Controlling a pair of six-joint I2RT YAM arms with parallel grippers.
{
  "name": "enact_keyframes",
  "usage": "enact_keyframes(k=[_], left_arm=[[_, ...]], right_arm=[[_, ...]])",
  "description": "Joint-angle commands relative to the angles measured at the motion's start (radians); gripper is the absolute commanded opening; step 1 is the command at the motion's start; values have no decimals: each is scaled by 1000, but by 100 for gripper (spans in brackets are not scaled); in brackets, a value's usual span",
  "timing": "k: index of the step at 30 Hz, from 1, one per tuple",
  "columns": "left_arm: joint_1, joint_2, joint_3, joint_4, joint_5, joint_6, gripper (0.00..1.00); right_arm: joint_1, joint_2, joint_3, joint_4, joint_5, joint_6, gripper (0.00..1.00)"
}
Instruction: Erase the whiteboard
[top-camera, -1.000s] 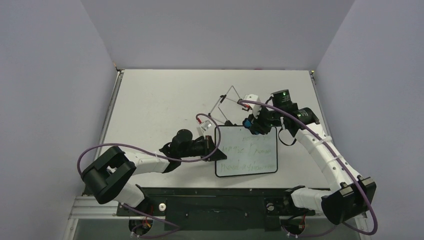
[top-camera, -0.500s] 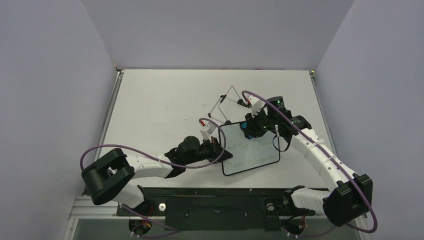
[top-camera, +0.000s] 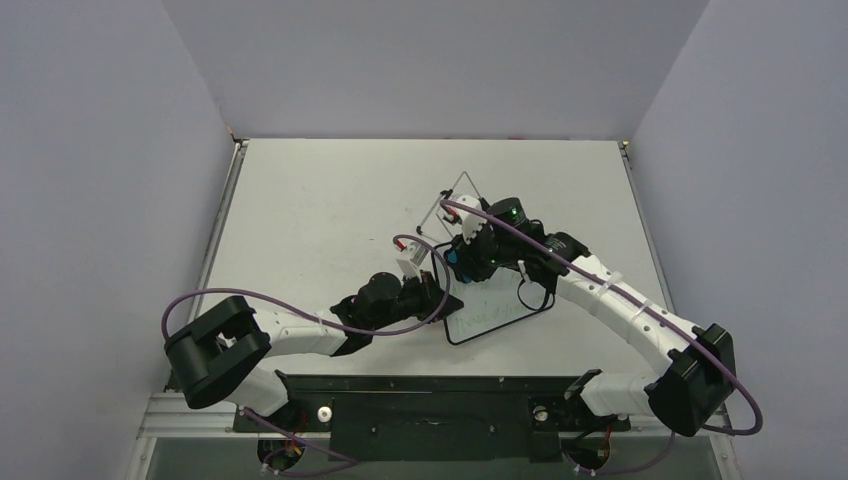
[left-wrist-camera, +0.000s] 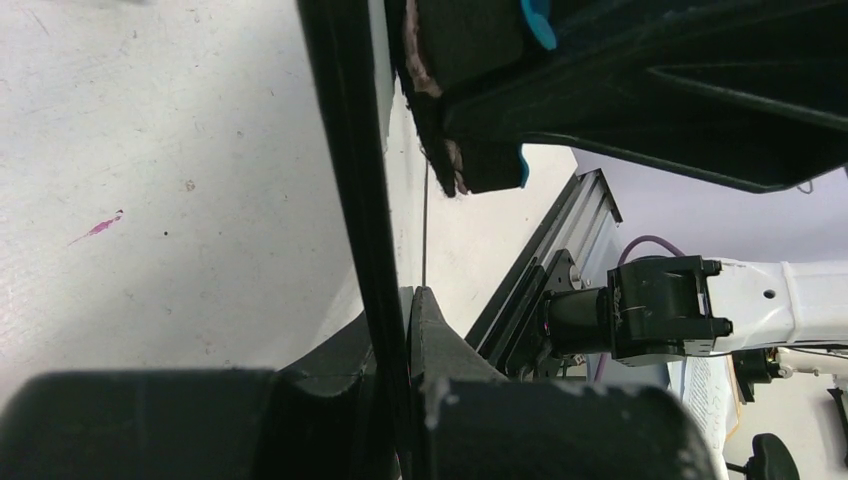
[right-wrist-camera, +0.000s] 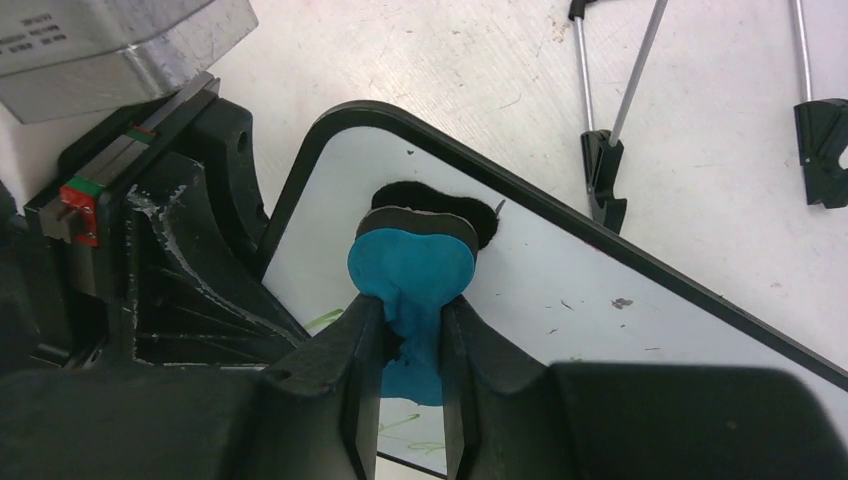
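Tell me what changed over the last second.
The right tool, shut on the blue eraser, swept left across the whiteboard to its far-left corner; fewer written lines remain visible. The board swung counterclockwise in the top view. Unchanged: the left tool clamps the board's left edge, and the easel stand sits where it was.

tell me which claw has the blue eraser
The right claw: it pinches the eraser against the whiteboard. The left claw only clamps the whiteboard's edge.
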Motion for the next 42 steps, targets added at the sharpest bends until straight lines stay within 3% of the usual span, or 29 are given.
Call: enact_keyframes(k=[1,7,19,24,27,31,35,40,42], left_arm=[[-23,-20,50,29,22,123,0],[-23,-17,37,54,28,133,0],[-22,-20,32,44,32,139,0],[-21,-31,22,43,32,145,0],[-17,-47,6,41,30,150,0],[-1,-74,-13,40,57,141,0],[15,-76,-22,73,104,103,0],[21,-76,-28,85,127,64,0],[21,-72,-27,91,130,52,0]], right_arm=[[5,15,3,20,113,-6,0],[-135,-30,-22,60,138,63,0],[49,38,83,-34,-24,-10,0],[48,2,41,-77,36,-115,0],[-41,-22,2,-122,73,-241,0],[-152,-22,-21,-140,91,-280,0],[-187,-19,-29,-73,123,-278,0],[-175,-18,-34,-119,13,-389,0],[-97,-53,-71,-134,18,-453,0]])
